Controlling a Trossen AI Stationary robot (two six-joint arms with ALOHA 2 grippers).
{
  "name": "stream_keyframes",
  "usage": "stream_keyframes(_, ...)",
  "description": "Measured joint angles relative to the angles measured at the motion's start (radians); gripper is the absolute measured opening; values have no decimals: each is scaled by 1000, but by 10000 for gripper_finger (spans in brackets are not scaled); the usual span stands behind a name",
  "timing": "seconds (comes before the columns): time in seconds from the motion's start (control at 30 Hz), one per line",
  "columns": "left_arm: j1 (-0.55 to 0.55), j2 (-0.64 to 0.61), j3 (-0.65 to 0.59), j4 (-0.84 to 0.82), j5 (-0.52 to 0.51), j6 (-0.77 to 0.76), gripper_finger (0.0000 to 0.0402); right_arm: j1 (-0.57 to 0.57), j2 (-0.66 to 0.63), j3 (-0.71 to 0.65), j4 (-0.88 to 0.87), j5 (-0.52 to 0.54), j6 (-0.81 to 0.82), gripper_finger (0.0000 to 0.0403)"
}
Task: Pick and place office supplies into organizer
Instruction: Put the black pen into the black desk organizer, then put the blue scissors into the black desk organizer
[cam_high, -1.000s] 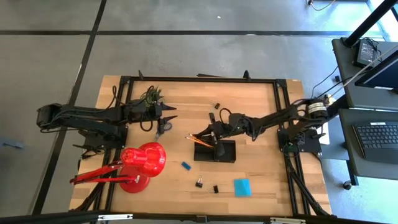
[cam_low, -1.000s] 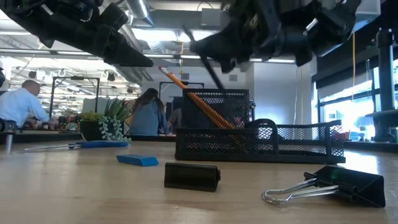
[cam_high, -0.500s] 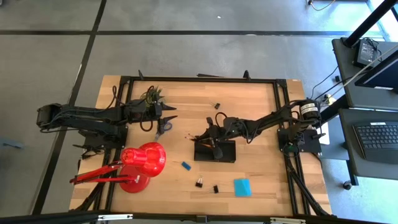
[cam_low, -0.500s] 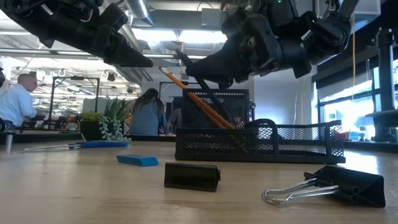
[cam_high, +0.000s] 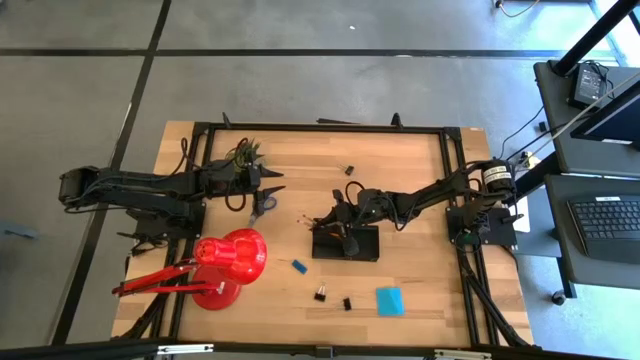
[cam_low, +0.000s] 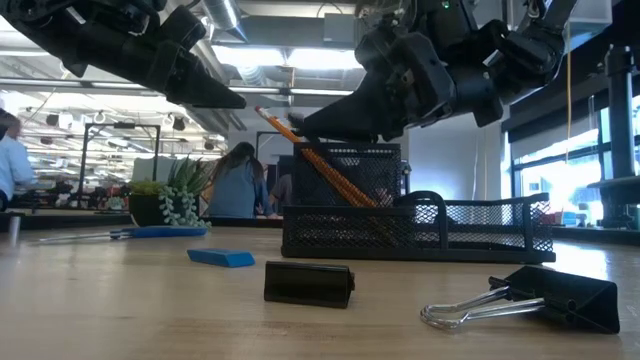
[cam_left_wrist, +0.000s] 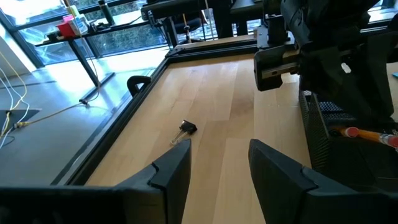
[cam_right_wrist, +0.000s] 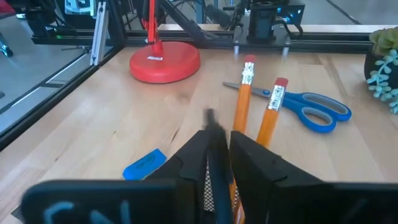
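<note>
Since a second ago my right tool (cam_high: 336, 226) has dropped lower over the organizer (cam_high: 362, 246), and the thin black pen (cam_right_wrist: 214, 158) that stuck up at a slant in the low view is now mostly hidden behind the tool and the mesh. From the right wrist view the pen sits between the two fingers (cam_right_wrist: 194, 155), which stand narrow around it, its tip pointing down toward the tall mesh compartment (cam_low: 350, 175) at the organizer's left end.

Two orange-yellow pencils (cam_right_wrist: 241, 102) lean out of that same compartment, erasers up and tilted to the left. The low open compartment lies to the right of it.

My left tool (cam_left_wrist: 214, 177) waits at the far left of the surface (cam_high: 400, 160), fingers partly open and holding nothing, just beside the small green plant (cam_high: 242, 155). The blue-handled scissors (cam_high: 260, 206) lie flat near it, left of the organizer.

On the near side of the surface, the tiny blue eraser (cam_high: 298, 266) lies left of the organizer, apart from it. Two black binder clips (cam_high: 322, 294) lie nearer still, and the cyan note pad (cam_high: 389, 301) is to their right. One more binder clip (cam_left_wrist: 186, 128) lies on the far side, well apart from the rest. The red desk lamp (cam_high: 225, 262) stands at the near left.
</note>
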Motion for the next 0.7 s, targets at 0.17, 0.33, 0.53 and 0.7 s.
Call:
stream_keyframes(0.17, 0, 0, 0, 0, 0, 0, 155, 0, 0, 0, -1, 0, 0, 84)
stream_keyframes(0.33, 0, 0, 0, 0, 0, 0, 155, 0, -1, 0, 0, 0, -2, 97)
stream_keyframes(0.53, 0, 0, 0, 0, 0, 2, 155, 0, -21, 0, -1, 0, 0, 142)
stream_keyframes(0.7, 0, 0, 0, 0, 0, 2, 155, 0, -81, 0, -18, -1, -2, 202)
